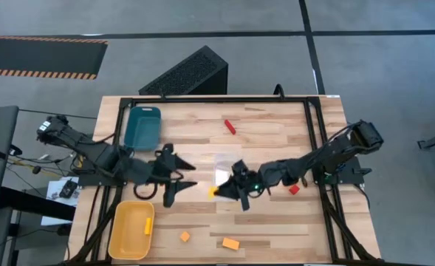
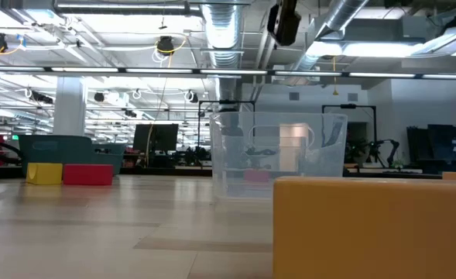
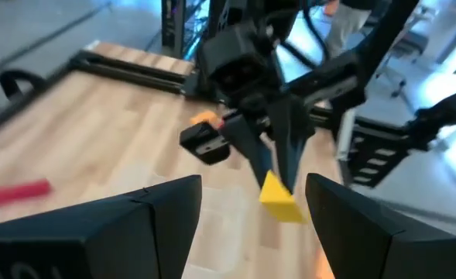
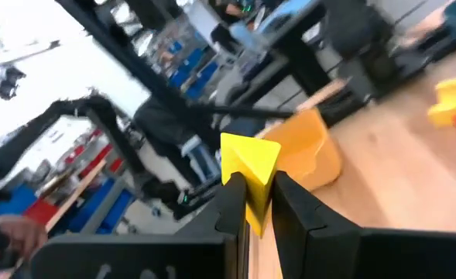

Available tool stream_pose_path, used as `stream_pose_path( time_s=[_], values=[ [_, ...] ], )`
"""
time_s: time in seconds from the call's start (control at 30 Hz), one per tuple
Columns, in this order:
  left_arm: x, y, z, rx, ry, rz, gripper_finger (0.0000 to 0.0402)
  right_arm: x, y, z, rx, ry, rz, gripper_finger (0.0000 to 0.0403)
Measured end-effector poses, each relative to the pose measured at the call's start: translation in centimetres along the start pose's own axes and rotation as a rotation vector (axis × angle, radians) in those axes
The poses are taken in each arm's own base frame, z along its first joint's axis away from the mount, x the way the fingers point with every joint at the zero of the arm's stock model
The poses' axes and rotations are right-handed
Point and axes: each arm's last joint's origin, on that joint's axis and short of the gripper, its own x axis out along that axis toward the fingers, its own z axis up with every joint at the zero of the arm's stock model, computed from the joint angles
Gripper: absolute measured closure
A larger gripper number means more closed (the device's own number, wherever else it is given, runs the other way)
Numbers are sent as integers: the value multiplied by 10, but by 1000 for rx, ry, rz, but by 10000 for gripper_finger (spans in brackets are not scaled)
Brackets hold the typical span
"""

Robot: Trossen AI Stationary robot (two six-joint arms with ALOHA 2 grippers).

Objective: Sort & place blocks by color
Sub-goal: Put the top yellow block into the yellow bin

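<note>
While the right gripper [image 1: 218, 192] pinches a yellow wedge block [image 1: 213, 192] between its closed fingers near the middle of the table [image 1: 276, 229], the left gripper [image 1: 187, 178] faces it close by with its fingers spread wide and nothing between them. A red block [image 1: 230, 127] lies toward the far edge, another red block [image 1: 294, 190] sits under the right arm, two orange blocks [image 1: 230, 243] rest near the front edge, and a yellow block [image 1: 148, 225] lies in the yellow tray [image 1: 121, 236].

block [image 1: 214, 191] in right hand [image 1: 227, 193], mid-table [image 1: 276, 229]
</note>
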Motion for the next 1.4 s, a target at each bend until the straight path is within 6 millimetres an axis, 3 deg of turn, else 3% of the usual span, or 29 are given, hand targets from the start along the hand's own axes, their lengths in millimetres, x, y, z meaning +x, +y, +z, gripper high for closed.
stream_pose_path(
  time_s=[0.23, 0.37, 0.5, 0.6, 0.83, 1.03, 1.27, 1.4],
  values=[
    [-10, -11, -13, -62, 50, 6, 180, 30, 7, -17, -3, 26, 43, 343],
    [-18, 3, -9, -104, 53, 68, 180, 56, 18, -21, -58, 25, 64, 343],
    [-37, 26, -1, -167, 53, 120, 180, 85, 22, -17, -122, 76, 11, 343],
    [-61, 42, 1, -201, 58, 139, 180, 109, 16, -7, -129, 90, -43, 343],
    [-119, 76, -10, -254, 126, 167, 180, 158, 0, 35, -165, -4, -81, 343],
    [-143, 95, -22, -203, 191, 207, 180, 201, -18, 53, -163, -23, -126, 343],
    [-152, 102, -25, -89, 210, 202, 180, 241, -33, 41, -193, -3, -110, 343],
    [-153, 104, -30, -49, 281, 196, 180, 248, -48, 26, -193, -33, -86, 343]
  ],
)
